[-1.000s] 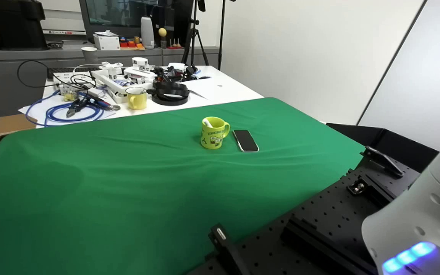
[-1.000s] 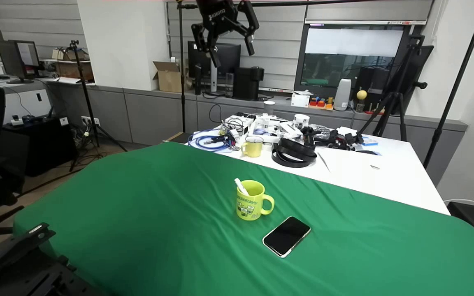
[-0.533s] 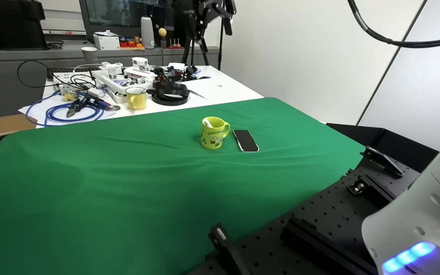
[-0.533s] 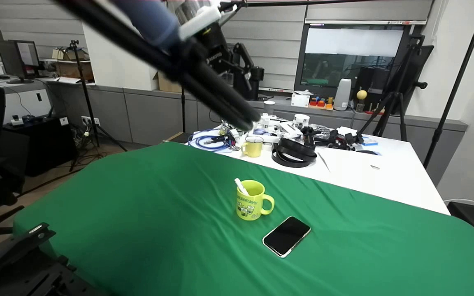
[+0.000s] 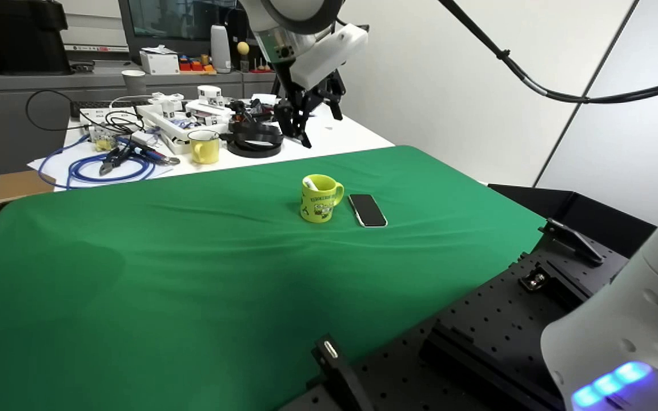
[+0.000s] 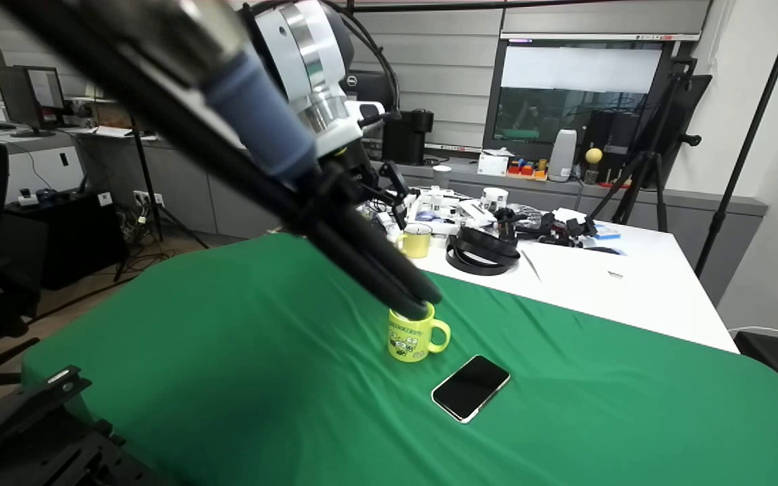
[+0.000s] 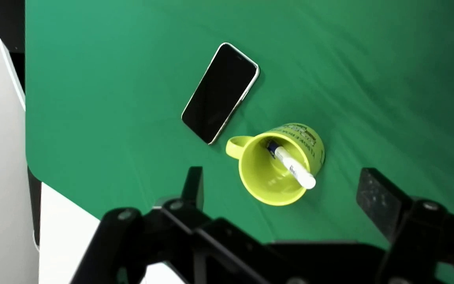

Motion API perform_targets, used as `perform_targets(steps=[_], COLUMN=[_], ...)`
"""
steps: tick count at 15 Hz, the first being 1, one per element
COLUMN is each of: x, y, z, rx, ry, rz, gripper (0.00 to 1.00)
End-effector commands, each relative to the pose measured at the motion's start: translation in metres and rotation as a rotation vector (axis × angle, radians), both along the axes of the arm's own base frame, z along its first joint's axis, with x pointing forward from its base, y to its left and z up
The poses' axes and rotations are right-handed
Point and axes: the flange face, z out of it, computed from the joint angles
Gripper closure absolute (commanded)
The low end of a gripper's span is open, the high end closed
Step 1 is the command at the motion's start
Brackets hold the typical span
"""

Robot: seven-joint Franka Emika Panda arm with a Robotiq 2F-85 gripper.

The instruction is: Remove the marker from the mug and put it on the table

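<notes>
The yellow-green mug (image 5: pixel 319 208) stands upright on the green-covered table (image 5: pixel 192 285); it also shows in an exterior view (image 6: pixel 408 343) and in the wrist view (image 7: pixel 258 173). The marker (image 7: pixel 294 167) leans inside the mug, dark blue end down, white end poking over the rim. Its white end also shows in an exterior view (image 5: pixel 310 184); elsewhere a dark cable hides most of it. My gripper (image 5: pixel 322 130) is open and empty, above and behind the mug, pointing down. In the wrist view the mug lies ahead, between the spread fingers (image 7: pixel 282 189).
A dark phone (image 5: pixel 368 210) lies beside the mug's handle. Behind is a white table (image 6: pixel 585 283) with cables, a yellow enamel cup (image 6: pixel 416 241) and black straps (image 6: pixel 482 251). The arm's thick cables (image 6: pixel 362 250) hang across the view in front of the mug.
The arm and gripper have come down into view from above, toward the mug. The hanging cables now cover the marker in an exterior view. The mug, marker and phone have not moved.
</notes>
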Motion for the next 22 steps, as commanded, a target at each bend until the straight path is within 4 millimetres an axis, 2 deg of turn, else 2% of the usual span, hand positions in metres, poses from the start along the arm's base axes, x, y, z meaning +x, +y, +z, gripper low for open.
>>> perform_targets(steps=[1,6,7,10,14,22], x=[0.006,0.016,0.005,0.009,0.015,0.033], y=[-0.008,-0.021,-0.019,-0.024,-0.021,-0.013], z=[-0.030,-0.070,-0.060,-0.073,-0.075,-0.092], rx=[-0.002,0.041,0.050,0.048,0.046,0.044], ry=[-0.012,-0.023,-0.003,0.003,0.003,-0.050], rz=[-0.020,-0.043,-0.015,-0.020,0.002,0.026], gripper=[0.00,0.00,0.00,0.00,0.00,0.00])
